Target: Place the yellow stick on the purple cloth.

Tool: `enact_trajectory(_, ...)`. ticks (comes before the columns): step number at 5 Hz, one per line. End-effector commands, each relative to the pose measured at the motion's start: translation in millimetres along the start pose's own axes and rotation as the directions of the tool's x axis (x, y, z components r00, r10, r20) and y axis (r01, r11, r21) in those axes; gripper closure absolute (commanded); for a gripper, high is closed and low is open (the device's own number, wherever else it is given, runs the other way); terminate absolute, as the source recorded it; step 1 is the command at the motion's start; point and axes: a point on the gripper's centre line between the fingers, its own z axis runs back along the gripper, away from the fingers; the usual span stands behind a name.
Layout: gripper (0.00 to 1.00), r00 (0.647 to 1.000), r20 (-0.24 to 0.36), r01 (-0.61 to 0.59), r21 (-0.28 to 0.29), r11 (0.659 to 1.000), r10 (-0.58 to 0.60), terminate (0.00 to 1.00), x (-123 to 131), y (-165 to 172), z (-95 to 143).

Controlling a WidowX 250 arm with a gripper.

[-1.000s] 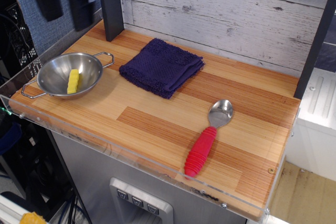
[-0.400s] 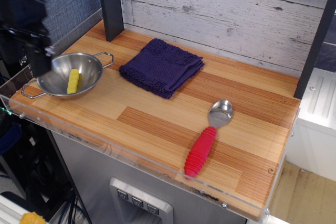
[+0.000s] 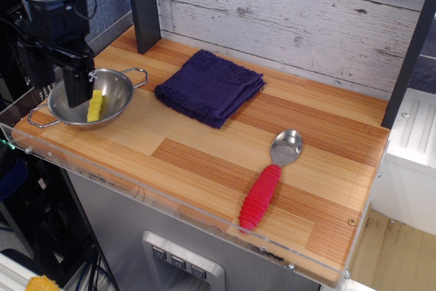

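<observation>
Stick, yellow: the yellow stick point(image 3: 95, 105) lies in the steel bowl point(image 3: 117, 85) at the table's left end, slightly tilted against the bowl's inner wall, untouched. Position unchanged from a second ago.

Change noted: the gripper point(image 3: 73, 93), a second ago blurred and high above the back-left corner, then swinging past the bowl's left side, now is still moving down over the bowl, one finger reaching down inside the rim just left of the stick. Reading: the approach is nearly finished and the grasp is the step in hand; nothing is lifted yet.

Gripper state: one dark finger shows clearly beside the stick; the other is in view too, and the jaws stand wide apart. It holds nothing that I can see.

Arm pose: black wrist block upright, pointing straight down, standing at the table's left edge above the bowl.

Purple cloth point(image 3: 210, 86): folded, flat, just right of the bowl's handle, apart from it, bare on top.

Red-handled spoon point(image 3: 268, 183): well apart toward the front right, bowl end pointing toward the back wall, not involved.

Table point(image 3: 204, 161): wooden, clear-edged.
</observation>
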Motion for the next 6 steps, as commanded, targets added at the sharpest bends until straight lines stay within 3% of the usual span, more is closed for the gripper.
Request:
enact_trajectory(1,0.0,1.0,0.004,0.0,0.065,0.998,-0.001,0.0,26.6,12.2,0.0)
enact_trajectory(3,0.0,0.999,-0.045,0.016,0.053,0.998,-0.014,0.0,35.4,2.2,-26.1)
enact_trajectory(4,0.0,0.997,-0.075,0.007,0.046,0.999,-0.003,0.0,35.1,-4.9,-39.7)
enact_trajectory(5,0.0,0.995,-0.097,-0.02,-0.001,1.0,0.02,0.0,30.7,-9.3,-55.9)
enact_trajectory(6,0.0,0.992,-0.127,-0.017,0.004,1.0,0.017,0.0,28.8,-11.9,-66.4)
